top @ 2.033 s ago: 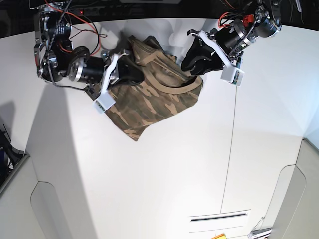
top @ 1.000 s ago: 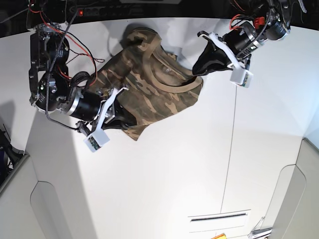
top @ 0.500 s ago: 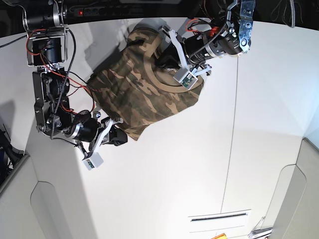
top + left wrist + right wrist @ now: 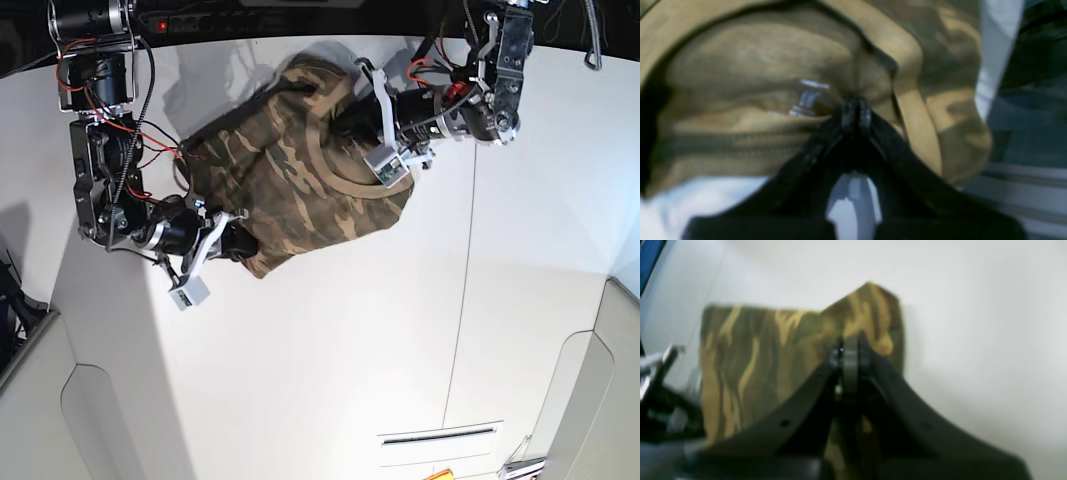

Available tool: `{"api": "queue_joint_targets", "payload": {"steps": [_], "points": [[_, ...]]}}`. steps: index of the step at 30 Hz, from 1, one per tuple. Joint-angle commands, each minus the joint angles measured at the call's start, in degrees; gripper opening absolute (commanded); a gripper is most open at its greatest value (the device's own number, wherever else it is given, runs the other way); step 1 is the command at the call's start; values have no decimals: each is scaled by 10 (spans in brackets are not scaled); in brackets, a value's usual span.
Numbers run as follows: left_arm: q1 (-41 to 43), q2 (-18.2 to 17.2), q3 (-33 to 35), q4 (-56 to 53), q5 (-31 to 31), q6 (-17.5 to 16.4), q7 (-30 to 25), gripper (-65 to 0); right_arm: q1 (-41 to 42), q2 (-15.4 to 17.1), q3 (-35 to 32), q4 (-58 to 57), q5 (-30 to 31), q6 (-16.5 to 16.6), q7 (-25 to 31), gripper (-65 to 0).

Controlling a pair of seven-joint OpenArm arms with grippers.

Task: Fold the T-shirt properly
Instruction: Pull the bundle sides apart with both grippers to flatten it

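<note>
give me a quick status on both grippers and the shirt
Left gripper shut on T-shirt inside the collar. Right gripper shut on a corner. T-shirt bunched, unfolded. Nothing in the way.

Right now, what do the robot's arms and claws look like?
Both arms are black and silver metal with loose red and black wires. The left gripper and right gripper have black fingers. Each wrist carries a small white box.

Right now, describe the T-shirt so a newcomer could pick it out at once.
Start from the white table and look to its far edge, between the two robot arms. The T-shirt lies bunched there, pinched by the right gripper at its near corner and by the left gripper inside the neck. It is the only cloth in view: brown, tan and olive camouflage, with a tan ribbed collar.
</note>
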Motion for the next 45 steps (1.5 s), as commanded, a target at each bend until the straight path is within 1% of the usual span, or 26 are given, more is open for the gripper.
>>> {"api": "queue_joint_targets", "payload": {"steps": [1,5,7,9,11,14,16,19,22,23,26,29,33,35,39,45], "points": [[-16,-12,-3,-4,32,18,8,-635,3,2,2,8,18,7,0,-650],[-50,-34,-3,-25,42,18,-22,-635,-17,2,2,8,97,7,-45,-650],[-63,-38,-3,-31,62,20,-36,-635,-29,2,2,10,129,11,-66,-650],[-78,-38,-3,-32,90,43,-35,-635,-40,2,2,14,147,11,-75,-650],[-91,-38,-4,-32,109,79,-35,-635,-49,2,3,23,159,11,-75,-650],[-102,-46,-11,-21,110,124,-36,-635,-51,2,7,43,157,11,-75,-650],[-98,-49,-26,-1,110,136,-35,-635,-51,2,15,61,146,11,-75,-650],[-80,-52,-59,44,102,135,-35,-635,-43,2,37,82,142,11,-72,-650],[-57,-56,-93,85,61,126,-26,-635,-26,2,57,84,127,11,-55,-650],[-46,-56,-103,97,45,115,-20,-635,-23,2,59,84,113,10,-47,-650],[-3,-56,-121,129,-6,66,-3,-635,-17,1,59,84,82,10,-17,-650],[48,-56,-122,153,-31,42,3,-635,-17,0,58,81,65,10,-3,-650],[86,-55,-122,159,-45,43,4,-635,-18,-10,55,66,29,11,36,-650],[100,-54,-122,159,-45,42,4,-635,-18,-18,47,58,6,11,44,-650],[115,-54,-122,159,-45,43,3,-635,-18,-23,8,38,0,11,46,-650],[93,-50,-122,148,-45,44,-6,-635,-19,-23,-59,36,0,10,23,-650]]}}
